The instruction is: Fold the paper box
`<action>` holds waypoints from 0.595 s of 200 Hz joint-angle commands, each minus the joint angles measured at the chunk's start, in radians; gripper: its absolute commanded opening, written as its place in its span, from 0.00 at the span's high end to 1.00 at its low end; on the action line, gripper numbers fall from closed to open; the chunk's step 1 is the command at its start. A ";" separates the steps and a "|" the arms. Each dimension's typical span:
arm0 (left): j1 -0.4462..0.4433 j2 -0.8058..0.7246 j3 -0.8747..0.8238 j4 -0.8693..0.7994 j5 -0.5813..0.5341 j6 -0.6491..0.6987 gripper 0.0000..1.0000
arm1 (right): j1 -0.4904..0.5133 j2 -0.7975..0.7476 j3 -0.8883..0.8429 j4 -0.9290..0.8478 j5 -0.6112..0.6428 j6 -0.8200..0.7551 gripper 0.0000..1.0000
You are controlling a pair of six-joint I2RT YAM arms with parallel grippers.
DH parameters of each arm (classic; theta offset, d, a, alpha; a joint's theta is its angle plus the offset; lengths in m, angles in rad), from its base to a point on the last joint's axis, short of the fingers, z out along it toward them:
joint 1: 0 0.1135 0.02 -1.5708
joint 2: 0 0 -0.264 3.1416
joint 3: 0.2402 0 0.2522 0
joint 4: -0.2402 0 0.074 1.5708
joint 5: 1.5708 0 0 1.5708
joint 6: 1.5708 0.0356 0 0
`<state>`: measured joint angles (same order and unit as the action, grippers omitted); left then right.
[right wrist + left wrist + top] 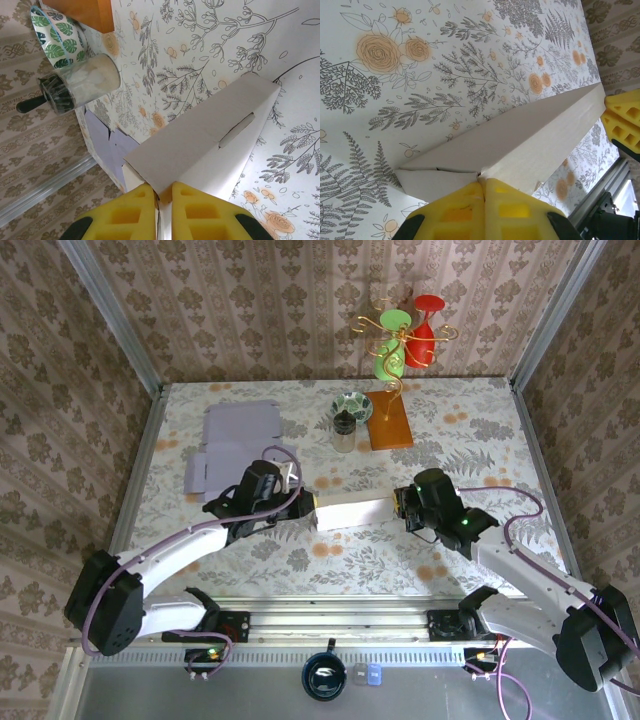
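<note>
Middle of the top view: the paper box point(352, 512) sits on the floral surface point(450, 440) with an arm at each end. Its long axis runs almost straight across the frame, left to right, so each arm has its own end and neither is the nearer.

The left pincer point(310, 508) is at the box's left end. In the left wrist view its yellow fingers point(465, 200) are pressed together at the bottom of the frame, nipping the near end of the box point(530, 135) where the flaps meet. From there the box stretches toward the upper right, and the other arm's yellow pads point(622, 125) are at its far tip.

The right pincer point(397, 506) is on the right end. In its own view it point(162, 195) is all but closed, with only a thin edge of the box point(200, 145) between the fingers, and the box runs up and to the right from there.

The box is plain off-white card, already a long, closed rectangular shape with crisp edges and a tuck slot cut in its top face. The left end looks loosely tucked, with a small gap showing. My read is that the folding is close to finished and only the ends need seating.

A flat purple sheet point(240, 440) lies well apart at the upper left.
</note>
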<state>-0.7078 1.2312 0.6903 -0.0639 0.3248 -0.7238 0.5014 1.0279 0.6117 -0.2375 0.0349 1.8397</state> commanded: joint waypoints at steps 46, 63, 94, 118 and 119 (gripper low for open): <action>-0.051 0.083 -0.024 -0.290 -0.041 0.073 0.95 | -0.012 0.045 0.020 -0.235 -0.059 -0.062 0.75; -0.059 0.077 0.000 -0.304 -0.055 0.079 0.95 | -0.015 0.030 0.038 -0.219 -0.058 -0.090 0.63; -0.081 0.068 0.025 -0.304 -0.083 0.082 0.95 | -0.016 0.002 0.046 -0.160 -0.074 -0.115 0.44; -0.096 0.071 0.039 -0.304 -0.101 0.085 0.95 | -0.017 -0.017 0.049 -0.121 -0.094 -0.111 0.38; -0.095 0.071 0.040 -0.304 -0.100 0.086 0.95 | -0.017 -0.017 0.049 -0.120 -0.094 -0.111 0.38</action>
<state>-0.7681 1.2465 0.7616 -0.1616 0.2394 -0.6823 0.4824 1.0332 0.6548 -0.3477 -0.0204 1.7443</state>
